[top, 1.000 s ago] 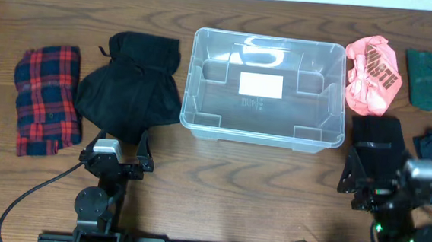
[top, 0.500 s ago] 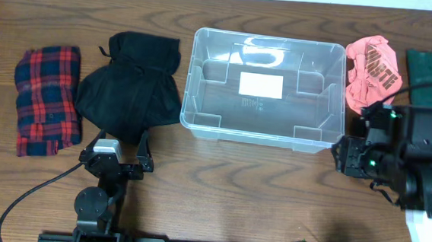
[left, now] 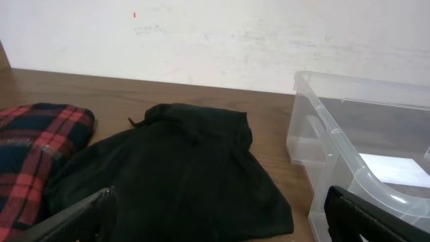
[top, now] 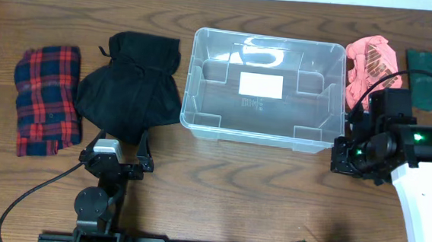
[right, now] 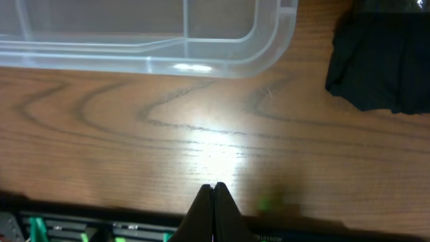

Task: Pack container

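Far left of the overhead view, a red plaid cloth (top: 47, 100) lies beside a black garment (top: 130, 88). Your left tool (top: 116, 151) sits below it with its fingers wide apart. For any garment pick, pinch a thick fold and lift it clear of the rim. At centre, the container (top: 202, 97) rests on the worktop (top: 257, 185): clear plastic, rounded corners, thick rim, moulded inner ridges, white label on its floor, nothing inside. By its lower-right corner, your right tool (right: 213, 195) is pressed together, holding nothing. Part it before descending on the pink garment (top: 371, 67), upper right.
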You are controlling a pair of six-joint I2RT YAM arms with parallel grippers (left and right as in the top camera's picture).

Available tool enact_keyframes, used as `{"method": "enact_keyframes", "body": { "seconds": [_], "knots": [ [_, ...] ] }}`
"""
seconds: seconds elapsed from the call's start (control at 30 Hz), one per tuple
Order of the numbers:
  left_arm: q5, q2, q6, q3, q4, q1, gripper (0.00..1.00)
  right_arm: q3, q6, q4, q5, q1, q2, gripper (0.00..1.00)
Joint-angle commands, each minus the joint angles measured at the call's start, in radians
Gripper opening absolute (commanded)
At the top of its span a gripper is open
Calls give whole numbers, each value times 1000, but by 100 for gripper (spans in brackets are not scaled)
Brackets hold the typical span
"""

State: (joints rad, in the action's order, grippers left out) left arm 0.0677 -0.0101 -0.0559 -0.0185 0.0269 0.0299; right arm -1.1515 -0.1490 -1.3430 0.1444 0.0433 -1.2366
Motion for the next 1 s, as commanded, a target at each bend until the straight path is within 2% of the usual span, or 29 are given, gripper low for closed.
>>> {"method": "enact_keyframes", "body": {
  "seconds": [0.0, 0.47, 0.97],
  "knots": [
    [7, 6, 2, 14, 37, 4, 98, 45, -4, 31, -18, -5, -6, 1],
    [7, 6, 2, 14, 37, 4, 98, 152, -49, 272, -107, -5, -8, 1],
    [7, 6, 2, 14, 37, 4, 98, 167, -95, 282, -110, -5, -24, 1]
  ]
}}
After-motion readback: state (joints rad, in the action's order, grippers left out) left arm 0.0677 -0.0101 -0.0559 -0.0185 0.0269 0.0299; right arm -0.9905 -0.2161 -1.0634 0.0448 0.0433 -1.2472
